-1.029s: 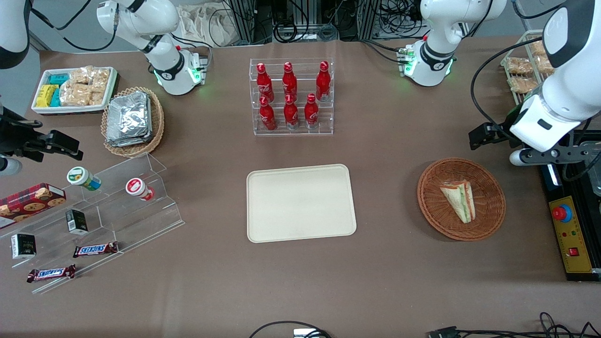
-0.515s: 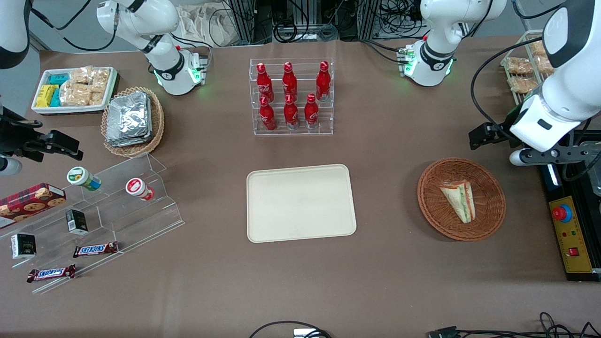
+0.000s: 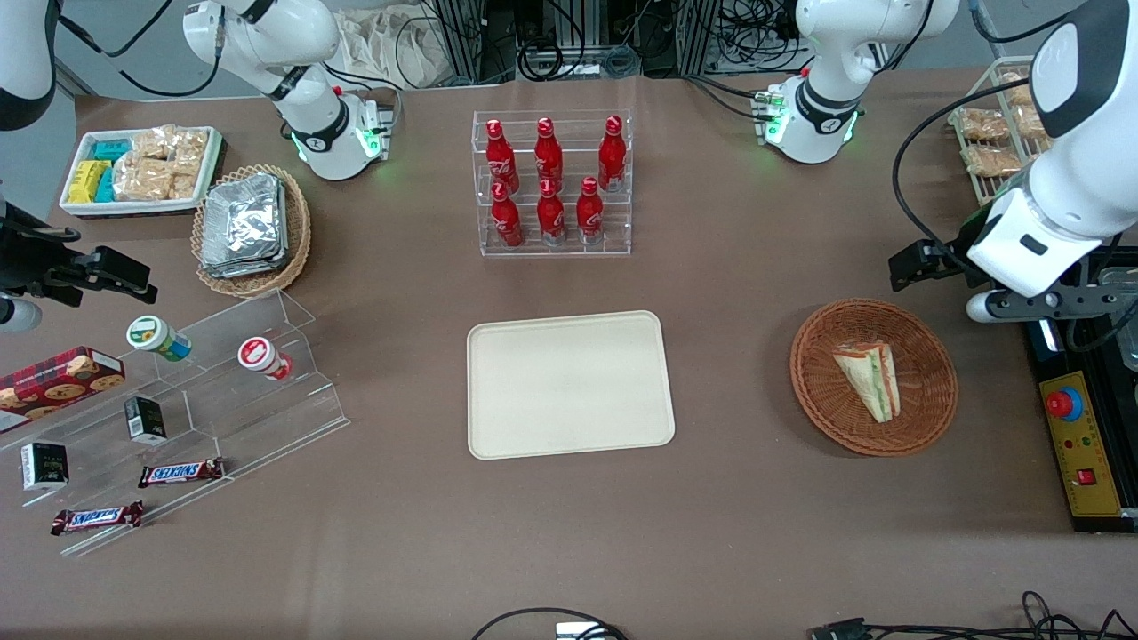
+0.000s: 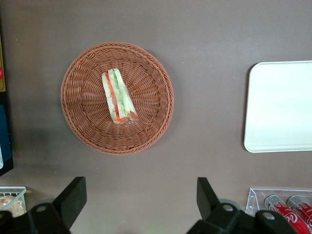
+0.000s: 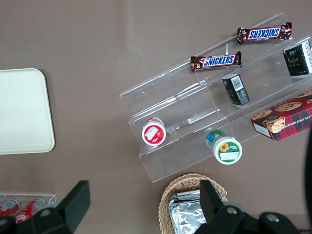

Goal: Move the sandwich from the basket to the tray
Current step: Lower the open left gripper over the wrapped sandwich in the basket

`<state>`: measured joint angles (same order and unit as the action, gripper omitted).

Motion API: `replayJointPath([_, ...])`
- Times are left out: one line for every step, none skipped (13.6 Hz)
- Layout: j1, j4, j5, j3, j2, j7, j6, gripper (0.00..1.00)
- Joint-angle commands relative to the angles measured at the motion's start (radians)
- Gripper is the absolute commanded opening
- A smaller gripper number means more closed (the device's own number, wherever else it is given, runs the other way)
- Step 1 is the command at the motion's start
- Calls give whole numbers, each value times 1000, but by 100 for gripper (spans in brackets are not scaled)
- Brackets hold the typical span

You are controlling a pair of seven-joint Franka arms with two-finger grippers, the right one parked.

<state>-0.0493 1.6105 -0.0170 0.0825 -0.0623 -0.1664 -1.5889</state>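
Note:
The sandwich (image 3: 869, 380) (image 4: 118, 96), a wrapped white wedge with green and orange layers, lies in the round reddish-brown basket (image 3: 809, 373) (image 4: 83, 122). The cream tray (image 3: 569, 384) (image 4: 280, 105) lies flat mid-table with nothing on it, beside the basket toward the parked arm's end. My left gripper (image 4: 140, 197) hangs open high above the table, a little farther from the front camera than the basket. Its fingers (image 4: 73, 195) are spread wide over bare tablecloth and hold nothing.
A clear rack of red bottles (image 3: 551, 182) stands farther from the front camera than the tray. A wire rack of snack packets (image 3: 991, 133) and a yellow control box (image 3: 1080, 444) sit at the working arm's end. A foil-packet basket (image 3: 252, 227) and an acrylic stand (image 3: 178, 418) are at the parked arm's end.
The left arm has shifted slightly toward its own end of the table. Sandwich, basket and tray have not moved.

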Motion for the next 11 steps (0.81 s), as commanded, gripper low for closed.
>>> replayJointPath([-6, -40, 8, -7, -40, 7, 0, 100])
replayJointPath([-6, -53, 8, -6, -57, -5, 0, 100])
replayJointPath([-7, -58, 9, -6, -80, -7, 0, 100])
replayJointPath([-7, -55, 9, -6, -97, -8, 0, 100])
replayJointPath([-6, -51, 9, -7, -114, -8, 0, 100])
replayJointPath([11, -52, 8, -7, -138, -10, 0, 100])
replayJointPath([40, -50, -3, -7, -160, -10, -2, 100])
replayJointPath([58, -49, -6, -7, -181, -7, -3, 100])
replayJointPath([77, -49, -6, -7, -209, -7, -6, 100])
replayJointPath([91, -49, -8, -7, -241, -8, -17, 100])
replayJointPath([101, -49, -8, -7, -276, -8, -32, 100])
